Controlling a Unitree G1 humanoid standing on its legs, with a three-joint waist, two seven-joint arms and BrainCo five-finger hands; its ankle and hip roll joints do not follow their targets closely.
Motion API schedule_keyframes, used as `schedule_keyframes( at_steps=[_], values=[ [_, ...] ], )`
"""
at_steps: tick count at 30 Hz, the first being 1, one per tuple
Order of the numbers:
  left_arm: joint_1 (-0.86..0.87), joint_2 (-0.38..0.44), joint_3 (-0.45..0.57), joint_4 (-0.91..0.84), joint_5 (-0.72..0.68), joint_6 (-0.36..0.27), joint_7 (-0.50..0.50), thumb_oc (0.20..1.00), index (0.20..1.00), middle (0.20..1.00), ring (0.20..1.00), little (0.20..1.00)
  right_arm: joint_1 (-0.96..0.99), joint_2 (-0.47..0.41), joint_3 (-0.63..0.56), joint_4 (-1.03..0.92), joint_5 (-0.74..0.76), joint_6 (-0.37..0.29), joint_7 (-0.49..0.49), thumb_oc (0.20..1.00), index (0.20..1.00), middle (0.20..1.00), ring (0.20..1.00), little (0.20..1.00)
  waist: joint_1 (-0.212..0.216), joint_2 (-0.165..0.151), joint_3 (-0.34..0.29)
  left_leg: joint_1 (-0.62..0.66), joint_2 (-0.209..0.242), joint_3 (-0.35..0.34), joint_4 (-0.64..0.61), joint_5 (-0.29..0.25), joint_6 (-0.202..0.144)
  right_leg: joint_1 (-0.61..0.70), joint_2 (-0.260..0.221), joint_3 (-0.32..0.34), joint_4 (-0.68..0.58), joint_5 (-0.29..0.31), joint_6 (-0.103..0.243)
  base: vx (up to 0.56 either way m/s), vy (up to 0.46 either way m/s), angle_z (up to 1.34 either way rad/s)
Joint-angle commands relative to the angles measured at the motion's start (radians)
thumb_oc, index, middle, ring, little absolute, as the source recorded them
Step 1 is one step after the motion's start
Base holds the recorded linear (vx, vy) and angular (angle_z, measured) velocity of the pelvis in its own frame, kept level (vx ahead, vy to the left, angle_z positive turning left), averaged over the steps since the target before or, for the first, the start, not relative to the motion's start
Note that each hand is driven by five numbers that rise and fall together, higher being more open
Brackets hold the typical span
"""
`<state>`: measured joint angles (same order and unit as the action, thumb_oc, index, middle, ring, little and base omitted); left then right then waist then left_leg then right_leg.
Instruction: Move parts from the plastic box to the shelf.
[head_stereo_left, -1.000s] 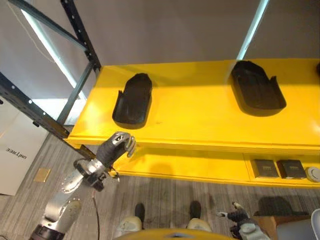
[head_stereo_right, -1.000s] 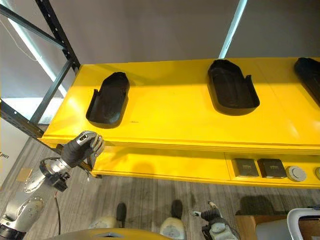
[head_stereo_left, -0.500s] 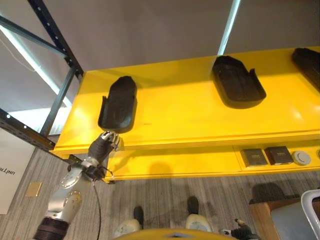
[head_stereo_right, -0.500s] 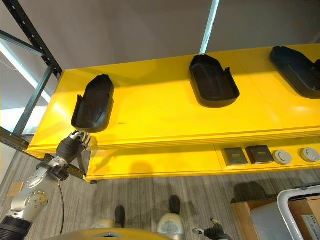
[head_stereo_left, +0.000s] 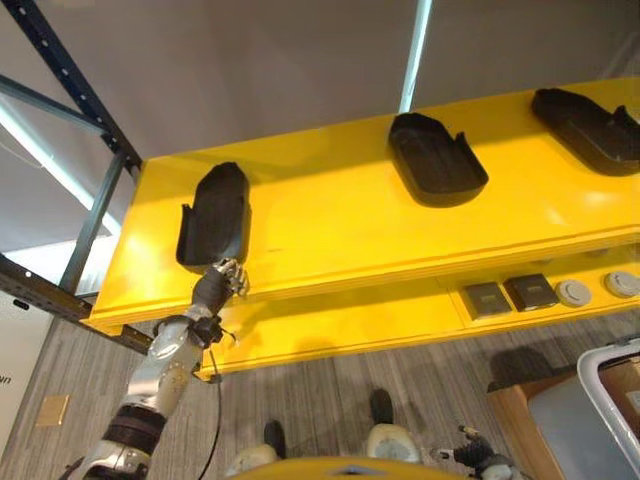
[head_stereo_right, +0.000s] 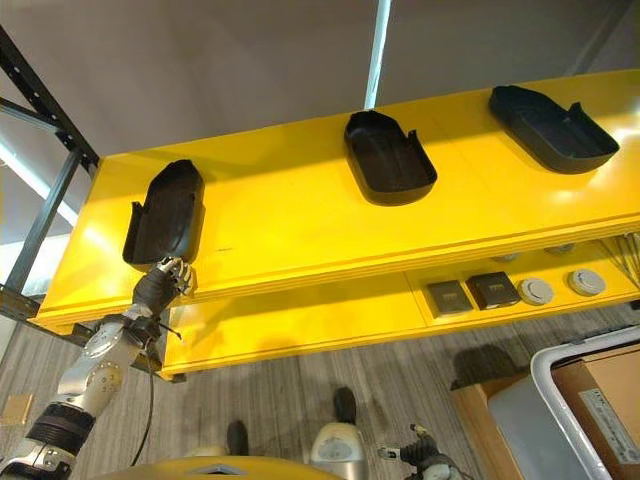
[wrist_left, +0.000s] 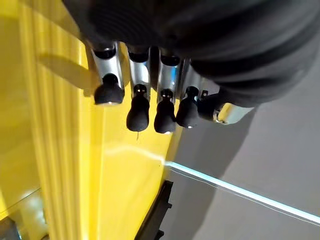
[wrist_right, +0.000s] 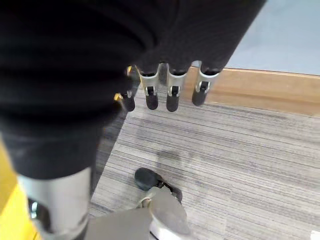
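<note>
Three black moulded parts lie on the yellow shelf (head_stereo_left: 340, 225): one at the left (head_stereo_left: 212, 212), one in the middle (head_stereo_left: 436, 158), one at the far right (head_stereo_left: 585, 115). My left hand (head_stereo_left: 224, 281) is raised to the shelf's front edge, just below the left part, with relaxed fingers (wrist_left: 137, 107) that hold nothing. The right hand (head_stereo_left: 472, 458) hangs low near the floor, its fingers (wrist_right: 172, 92) loose and empty. A corner of the grey plastic box (head_stereo_right: 550, 415) with a pale rim stands at the lower right.
A lower yellow shelf level holds two small dark squares (head_stereo_left: 485, 298) and round white discs (head_stereo_left: 574, 292). A dark metal rack frame (head_stereo_left: 62, 72) rises at the left. A brown cardboard box (head_stereo_right: 605, 395) sits by the plastic box. The floor is grey planks.
The camera has swung right, bringing the third part and the plastic box into view. My left hand has sunk a little and shifted sideways at the front edge under the left part.
</note>
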<state>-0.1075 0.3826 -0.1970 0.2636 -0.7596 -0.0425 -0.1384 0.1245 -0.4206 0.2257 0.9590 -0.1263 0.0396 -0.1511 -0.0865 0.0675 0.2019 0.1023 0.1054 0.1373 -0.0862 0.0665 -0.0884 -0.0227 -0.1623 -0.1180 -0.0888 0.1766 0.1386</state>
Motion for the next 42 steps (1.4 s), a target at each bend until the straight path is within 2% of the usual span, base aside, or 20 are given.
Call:
schedule_keyframes(
  at_steps=[1,9,11,15,18,21,22,23,25,28,34,39,42],
  values=[
    [-0.097,-0.003,0.037,0.086,0.033,-0.058,0.042,0.200,0.200,0.200,0.200,0.200,-0.018,-0.035,0.031,-0.020,-0.040,-0.008,0.013,1.000,1.000,1.000,1.000,1.000,-0.016,-0.010,0.011,-0.050,0.051,0.005,0.003,0.045,0.003,0.068,-0.017,0.011,0.090,-0.108,0.004,0.03,-0.007,-0.06],
    [-0.158,-0.001,0.057,0.186,0.064,-0.079,0.112,0.200,0.200,0.200,0.200,0.200,-0.027,-0.044,0.042,-0.015,-0.040,-0.012,0.019,1.000,1.000,1.000,1.000,1.000,-0.030,-0.012,0.014,-0.044,0.055,0.010,0.004,0.045,0.003,0.066,-0.016,0.018,0.096,-0.111,0.004,0.01,0.001,0.01],
    [-0.200,0.011,0.073,0.259,0.049,-0.098,0.144,0.200,0.200,0.200,0.200,0.200,-0.030,-0.046,0.050,-0.011,-0.041,-0.015,0.019,1.000,1.000,1.000,1.000,1.000,-0.038,-0.011,0.012,-0.040,0.056,0.013,0.005,0.044,0.003,0.067,-0.016,0.021,0.098,-0.114,0.005,0.03,0.009,0.29],
    [-0.216,0.025,0.081,0.258,0.054,-0.138,0.145,0.200,0.200,0.200,0.200,0.200,-0.033,-0.044,0.056,-0.009,-0.037,-0.012,0.017,1.000,1.000,1.000,1.000,1.000,-0.038,-0.012,0.016,-0.039,0.058,0.011,0.007,0.042,0.004,0.064,-0.017,0.023,0.103,-0.116,0.005,0.01,-0.004,-0.19],
    [-0.208,0.037,0.093,0.149,0.030,-0.157,0.126,0.200,0.200,0.200,0.200,0.200,-0.034,-0.042,0.048,0.001,-0.030,-0.021,0.011,1.000,1.000,1.000,1.000,1.000,-0.030,-0.010,0.023,-0.043,0.055,0.004,0.009,0.041,0.005,0.062,-0.018,0.022,0.103,-0.117,0.002,-0.01,-0.001,-0.20],
    [-0.171,0.048,0.112,-0.059,0.052,-0.143,0.148,0.200,0.200,0.200,0.200,0.200,-0.033,-0.034,0.030,0.015,-0.020,-0.031,0.003,1.000,1.000,1.000,1.000,1.000,-0.013,-0.009,0.033,-0.049,0.052,-0.007,0.011,0.041,0.007,0.063,-0.019,0.017,0.102,-0.116,-0.002,-0.01,-0.001,0.11],
    [-0.128,0.048,0.134,-0.215,0.065,-0.119,0.166,0.200,0.200,0.200,0.200,0.200,-0.028,-0.022,0.016,0.016,-0.017,-0.031,-0.003,1.000,1.000,1.000,1.000,1.000,0.003,-0.008,0.037,-0.053,0.048,-0.018,0.011,0.042,0.007,0.067,-0.020,0.011,0.099,-0.116,-0.004,-0.01,-0.011,-0.18],
    [-0.128,0.048,0.134,-0.215,0.065,-0.119,0.166,0.200,0.200,0.200,0.200,0.200,-0.028,-0.022,0.016,0.016,-0.017,-0.031,-0.003,1.000,1.000,1.000,1.000,1.000,0.003,-0.008,0.037,-0.053,0.048,-0.018,0.011,0.042,0.007,0.067,-0.020,0.011,0.099,-0.116,-0.004,0.00,-0.022,0.07],
    [-0.077,0.038,0.164,-0.357,0.082,-0.089,0.170,0.200,0.200,0.200,0.200,0.200,-0.018,-0.007,0.003,-0.001,-0.012,-0.022,-0.010,1.000,1.000,1.000,1.000,1.000,0.021,-0.010,0.039,-0.058,0.044,-0.030,0.011,0.042,0.006,0.073,-0.022,-0.001,0.096,-0.115,-0.004,0.00,-0.023,0.47],
    [-0.039,0.035,0.177,-0.440,0.087,-0.073,0.147,0.200,0.200,0.200,0.200,0.200,-0.011,0.006,-0.009,-0.010,-0.008,-0.017,-0.016,1.000,1.000,1.000,1.000,1.000,0.035,-0.012,0.036,-0.062,0.038,-0.040,0.010,0.040,0.007,0.078,-0.022,-0.010,0.093,-0.117,-0.003,0.00,-0.016,0.02],
    [-0.014,0.047,0.182,-0.483,0.094,-0.055,0.167,0.200,0.200,0.200,0.200,0.200,-0.009,0.012,-0.014,-0.008,-0.005,-0.012,-0.021,1.000,1.000,1.000,1.000,1.000,0.047,-0.011,0.031,-0.062,0.035,-0.046,0.010,0.040,0.006,0.087,-0.023,-0.019,0.088,-0.116,-0.001,0.01,-0.001,0.05],
    [-0.020,0.061,0.175,-0.432,0.105,-0.021,0.201,0.200,0.200,0.200,0.200,0.200,-0.011,0.011,-0.012,0.004,-0.005,-0.017,-0.022,1.000,1.000,1.000,1.000,1.000,0.047,-0.011,0.027,-0.059,0.036,-0.044,0.010,0.041,0.005,0.090,-0.022,-0.018,0.086,-0.117,0.000,0.01,0.002,0.02],
    [-0.036,0.067,0.160,-0.363,0.119,-0.022,0.213,0.200,0.200,0.200,0.200,0.200,-0.020,0.004,-0.004,0.008,0.001,-0.017,-0.018,1.000,1.000,1.000,1.000,1.000,0.044,-0.012,0.023,-0.056,0.038,-0.043,0.010,0.041,0.004,0.091,-0.020,-0.017,0.086,-0.118,0.000,0.00,0.000,0.00]
  ],
)
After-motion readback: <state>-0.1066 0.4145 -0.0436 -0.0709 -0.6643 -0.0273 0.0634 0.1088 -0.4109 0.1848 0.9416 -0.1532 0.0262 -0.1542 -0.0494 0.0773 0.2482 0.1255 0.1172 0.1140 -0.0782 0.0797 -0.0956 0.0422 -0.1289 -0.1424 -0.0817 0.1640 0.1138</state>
